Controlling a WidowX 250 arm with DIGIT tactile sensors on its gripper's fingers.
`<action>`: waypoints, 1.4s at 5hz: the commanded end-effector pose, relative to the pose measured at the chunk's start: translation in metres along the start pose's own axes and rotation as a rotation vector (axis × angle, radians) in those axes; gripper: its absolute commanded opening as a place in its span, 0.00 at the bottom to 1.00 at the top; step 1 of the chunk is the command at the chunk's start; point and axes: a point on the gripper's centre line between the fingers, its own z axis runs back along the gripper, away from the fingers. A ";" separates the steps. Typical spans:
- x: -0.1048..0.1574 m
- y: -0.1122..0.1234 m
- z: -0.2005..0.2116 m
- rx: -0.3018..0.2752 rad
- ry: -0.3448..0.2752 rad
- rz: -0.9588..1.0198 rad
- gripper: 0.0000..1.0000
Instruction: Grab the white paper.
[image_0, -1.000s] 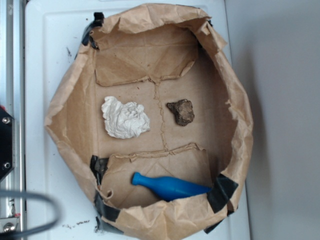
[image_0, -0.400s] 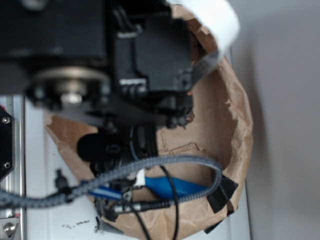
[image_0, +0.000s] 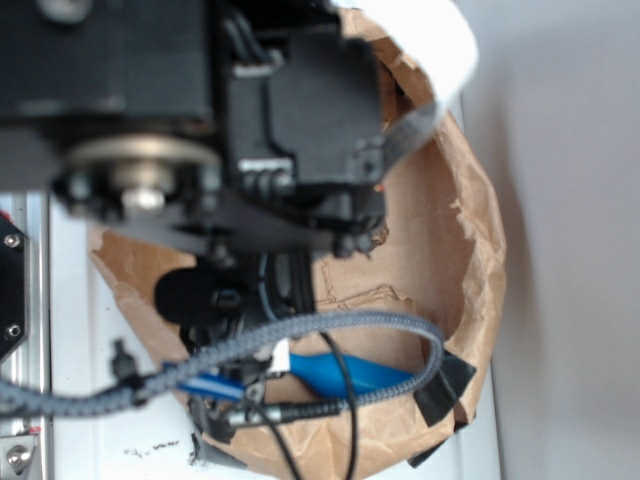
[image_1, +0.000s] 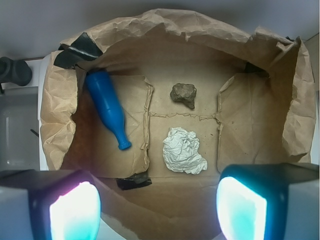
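1. wrist view looks straight down into a brown paper bag (image_1: 60, 95) laid open like a tray, with black tape on a couple of its corners
2. the white paper (image_1: 184, 151) is a crumpled lumpy wad sitting on the bag floor, roughly mid-floor and a bit toward the right
3. the gripper (image_1: 157, 207) has its jaws spread wide with nothing between them, two glowing fingertips (image_1: 75, 212) at the bottom corners of the wrist view
4. the wad sits above the gap between the jaws in that view, nearer the right-hand pad, not touching either one
5. a brown rock (image_1: 183, 94) lies just beyond the wad, apart from it
6. a blue bottle (image_1: 107, 107) lies on its side off to the left, well apart from the paper
7. exterior view is mostly blocked by the blurry black arm (image_0: 200, 130), so the wad is hidden there; only parts of the bag, much of the bottle and a sliver of the rock show
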 end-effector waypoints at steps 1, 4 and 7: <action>-0.010 0.012 -0.066 0.131 -0.032 -0.067 1.00; -0.013 0.030 -0.129 0.123 0.119 -0.127 1.00; 0.033 0.054 -0.182 0.161 0.128 -0.148 1.00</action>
